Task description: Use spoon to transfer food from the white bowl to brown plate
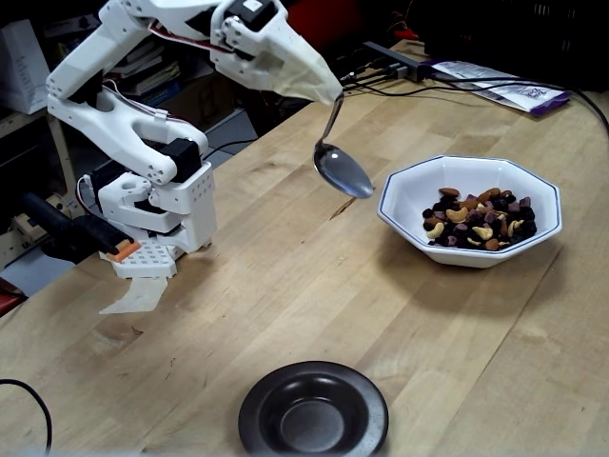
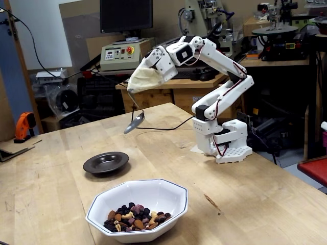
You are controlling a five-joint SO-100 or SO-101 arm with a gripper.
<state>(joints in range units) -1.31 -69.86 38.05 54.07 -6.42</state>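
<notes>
Spoon (image 1: 343,169): empty, fixed in my closed gripper (image 1: 319,86), raised beside white bowl (image 1: 471,209); a steep scoop risks scattering food (image 1: 479,218).

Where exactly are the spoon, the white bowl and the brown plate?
spoon (image 1: 343,171), a fixed view, on its oval scoop.
white bowl (image 2: 168,191), a fixed view, on its inner wall.
brown plate (image 1: 262,400), a fixed view, on its raised rim.

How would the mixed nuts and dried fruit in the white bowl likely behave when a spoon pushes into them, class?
The food is a loose heap of separate small pieces, so it would probably scatter and shift rather than move as one lump. The rounded nuts may roll off the shallow, smooth metal spoon if it tilts. The white bowl looks heavy and ceramic, so it likely stays put.
</notes>
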